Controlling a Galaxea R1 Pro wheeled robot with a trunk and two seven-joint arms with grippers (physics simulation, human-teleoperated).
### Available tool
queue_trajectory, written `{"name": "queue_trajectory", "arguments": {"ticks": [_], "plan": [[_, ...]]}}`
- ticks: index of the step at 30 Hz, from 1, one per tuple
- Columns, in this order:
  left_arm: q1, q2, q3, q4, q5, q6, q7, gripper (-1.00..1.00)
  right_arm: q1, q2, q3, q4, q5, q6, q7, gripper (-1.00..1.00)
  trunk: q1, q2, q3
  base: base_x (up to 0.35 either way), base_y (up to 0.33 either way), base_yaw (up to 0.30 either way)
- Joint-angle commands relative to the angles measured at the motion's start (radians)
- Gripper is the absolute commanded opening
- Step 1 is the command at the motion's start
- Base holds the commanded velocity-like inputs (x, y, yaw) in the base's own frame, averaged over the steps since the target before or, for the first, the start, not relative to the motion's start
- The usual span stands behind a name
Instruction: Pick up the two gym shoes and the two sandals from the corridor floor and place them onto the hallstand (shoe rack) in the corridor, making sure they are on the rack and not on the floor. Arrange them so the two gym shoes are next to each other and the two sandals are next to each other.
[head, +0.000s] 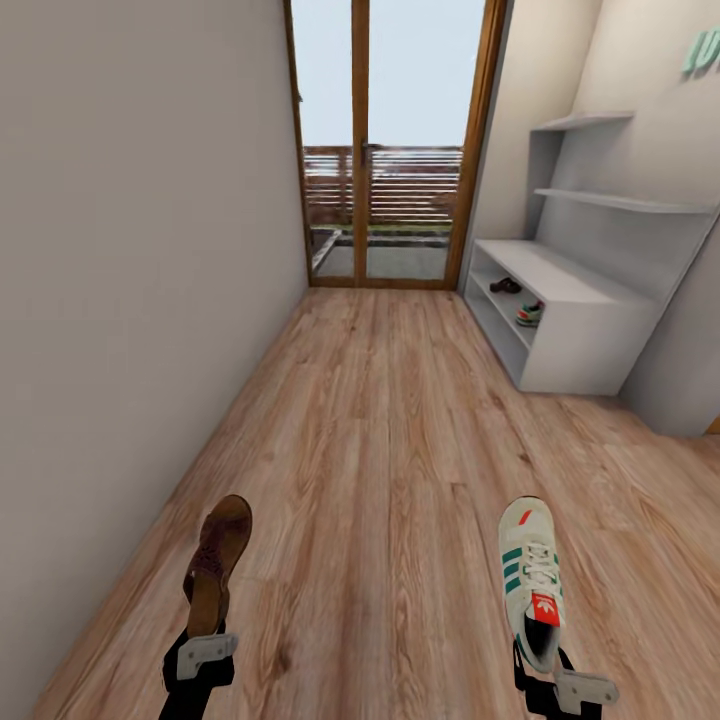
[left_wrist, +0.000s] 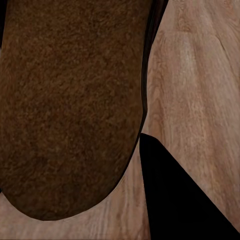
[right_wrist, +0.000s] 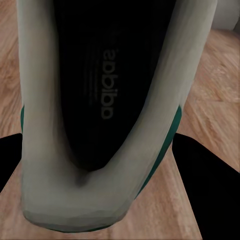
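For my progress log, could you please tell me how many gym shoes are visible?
2: one gym shoe held in the right gripper, one on the hallstand's lower shelf. Others may be hidden.

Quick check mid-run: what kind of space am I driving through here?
Likely a home entry corridor: narrow wood-plank floor, glazed wooden door to a fenced terrace, and a hallstand already holding shoes.

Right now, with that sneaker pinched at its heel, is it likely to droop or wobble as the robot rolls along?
Probably little droop: the gym shoe juts straight out from the right gripper, so its sole looks fairly stiff. It may wobble, since most of its length hangs beyond the grip. The soft heel collar could also give slightly.
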Motion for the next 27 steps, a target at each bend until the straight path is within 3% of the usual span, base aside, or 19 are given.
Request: {"name": "queue_trajectory", "arguments": {"ticks": [1,27], "plan": [[-0.001,0.002,-0.008,0.0,0.0,-0.002,0.01,-1.0,-0.001,0.0,0.009,0.0,-0.008,-0.002,-0.003,-1.0,0.0,0.0,-0.001,0.338,-0.01,0.0],[-0.001,0.002,-0.008,0.0,0.0,-0.002,0.01,-1.0,0.0,0.0,0.009,0.0,-0.008,-0.002,-0.003,-1.0,0.0,0.0,-0.001,0.339,-0.001,0.0]]}}
